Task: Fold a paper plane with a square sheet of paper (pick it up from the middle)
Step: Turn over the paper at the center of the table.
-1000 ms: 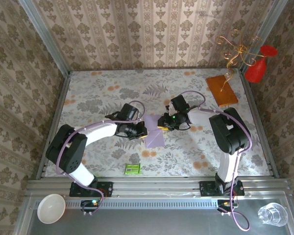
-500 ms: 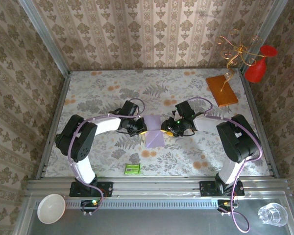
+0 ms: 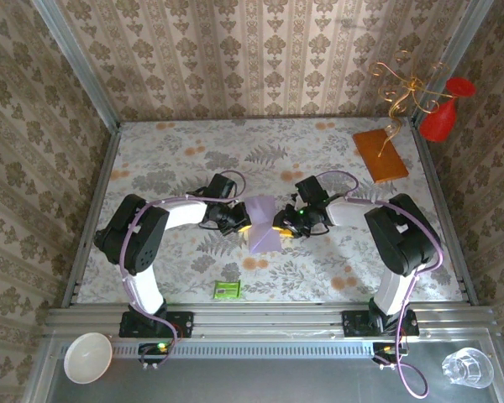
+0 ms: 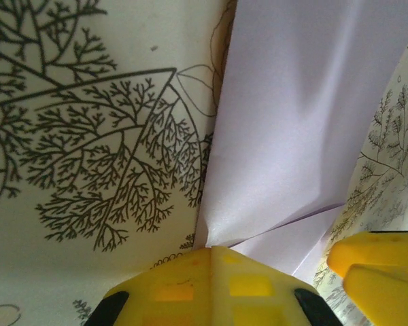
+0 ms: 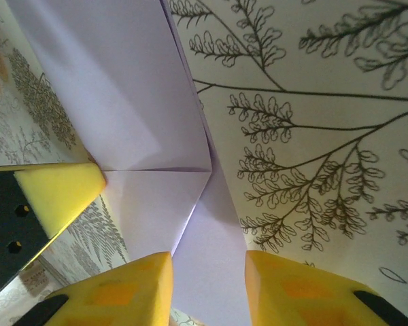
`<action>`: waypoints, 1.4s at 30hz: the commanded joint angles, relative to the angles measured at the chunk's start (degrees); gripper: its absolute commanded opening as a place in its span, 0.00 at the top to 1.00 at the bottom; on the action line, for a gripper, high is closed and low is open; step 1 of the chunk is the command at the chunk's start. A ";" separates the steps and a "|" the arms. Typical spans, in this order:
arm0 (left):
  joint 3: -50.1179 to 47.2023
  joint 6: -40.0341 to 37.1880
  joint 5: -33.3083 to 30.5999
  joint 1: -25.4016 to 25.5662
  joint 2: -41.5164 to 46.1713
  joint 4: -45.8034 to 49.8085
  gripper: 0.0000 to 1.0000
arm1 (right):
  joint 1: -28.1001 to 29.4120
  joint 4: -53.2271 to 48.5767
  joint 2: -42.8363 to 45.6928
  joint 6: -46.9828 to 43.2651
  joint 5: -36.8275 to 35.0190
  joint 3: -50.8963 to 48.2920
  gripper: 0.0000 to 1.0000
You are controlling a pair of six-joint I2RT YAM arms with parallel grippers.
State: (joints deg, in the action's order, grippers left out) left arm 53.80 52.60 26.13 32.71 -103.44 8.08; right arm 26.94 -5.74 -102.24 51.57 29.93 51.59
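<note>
Square sheet of paper point(image 3: 263, 231), partly folded, is being pinched steady by left end effector point(image 4: 211, 252) while right end effector point(image 5: 207, 268), narrowly parted, is straddling its flap.

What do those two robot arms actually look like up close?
The left arm and right arm each have white links between chunky black joints, with a lavender cable looping alongside. The fingers are bright yellow blocks on black mounts. A small green light glows on the right wrist.
</note>
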 commanded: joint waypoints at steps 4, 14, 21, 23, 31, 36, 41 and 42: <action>-3.00 2.76 -0.65 -0.80 -1.25 0.02 0.97 | 1.32 0.73 -1.82 1.84 -1.15 2.34 0.77; -3.18 3.47 0.50 -0.86 -0.98 -1.04 0.97 | 1.98 1.05 -4.38 2.18 -1.54 4.23 0.76; -2.96 3.54 0.65 -0.90 -1.06 -1.17 0.97 | 2.09 1.05 -5.32 2.22 -2.01 4.44 0.75; -3.03 3.48 0.75 -0.98 -0.98 -1.19 0.97 | 2.16 2.24 -5.52 2.30 -1.28 4.39 0.76; -3.18 3.56 0.53 -0.90 -0.98 -1.13 0.97 | 2.33 6.13 -4.02 2.77 0.48 2.87 0.78; -3.18 3.50 0.50 -0.98 -0.81 -1.13 0.97 | 2.33 8.10 -3.06 2.82 0.83 1.34 0.80; -3.02 3.65 0.38 -0.95 -0.37 -0.98 0.97 | 2.59 10.12 -3.28 2.68 1.53 0.79 0.83; -2.87 3.59 0.33 -0.98 -0.15 -0.88 0.97 | 2.68 10.43 -3.34 2.45 1.56 0.70 0.83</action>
State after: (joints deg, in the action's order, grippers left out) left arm 52.14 55.55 28.73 31.83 -103.39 5.04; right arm 29.06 2.66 -106.61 54.08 30.35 52.90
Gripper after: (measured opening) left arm 0.066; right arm 0.172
